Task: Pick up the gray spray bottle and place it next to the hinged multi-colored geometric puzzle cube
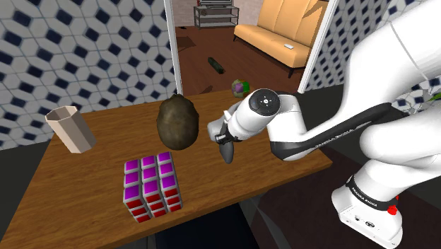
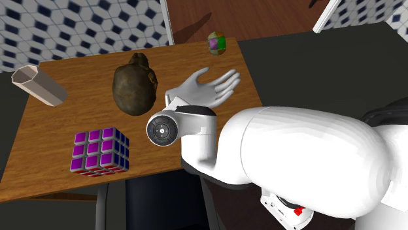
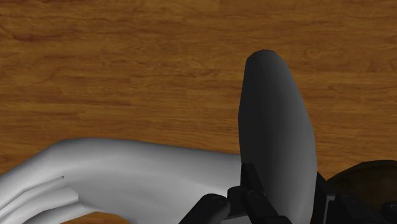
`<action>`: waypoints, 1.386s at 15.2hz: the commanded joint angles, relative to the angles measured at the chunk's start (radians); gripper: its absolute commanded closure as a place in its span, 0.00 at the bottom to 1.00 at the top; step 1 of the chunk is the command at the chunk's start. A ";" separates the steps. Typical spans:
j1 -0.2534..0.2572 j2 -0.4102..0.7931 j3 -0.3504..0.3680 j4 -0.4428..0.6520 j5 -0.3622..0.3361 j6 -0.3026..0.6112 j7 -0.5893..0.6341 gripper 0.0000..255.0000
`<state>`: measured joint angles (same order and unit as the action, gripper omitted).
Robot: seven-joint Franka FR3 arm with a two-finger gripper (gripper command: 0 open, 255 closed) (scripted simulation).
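Observation:
The white model hand (image 2: 204, 88) lies across the middle of the wooden table (image 1: 85, 177), beside a brown lump. My gripper (image 1: 220, 134) is down on it. In the wrist view my gripper (image 3: 286, 194) has its black fingers (image 3: 249, 191) clasped on a dark gray rounded part of the hand (image 3: 277, 127), and the hand's pale body (image 3: 127, 172) runs off to one side. Whether the hand touches the table I cannot tell. A small green, pink and yellow puzzle cube (image 2: 217, 43) sits at the table's far corner, also visible in the shoulder view (image 1: 239, 87).
A brown lumpy object (image 1: 177, 122) stands just beside the hand. A large cube with purple top and red sides (image 1: 150, 185) sits near the front edge. A beige hexagonal cup (image 1: 69, 129) is at the shoulder view's left. Bare wood (image 2: 189, 59) separates hand and small puzzle cube.

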<state>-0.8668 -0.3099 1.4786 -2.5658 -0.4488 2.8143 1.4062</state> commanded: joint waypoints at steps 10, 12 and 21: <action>0.324 -0.025 -0.317 0.015 0.116 -0.111 -0.134 1.00; 0.374 -0.039 -0.366 0.022 0.147 -0.135 -0.167 1.00; 0.524 -0.105 -0.522 0.064 0.258 -0.247 -0.290 1.00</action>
<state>-0.3546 -0.4091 0.9708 -2.5076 -0.2007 2.5789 1.1282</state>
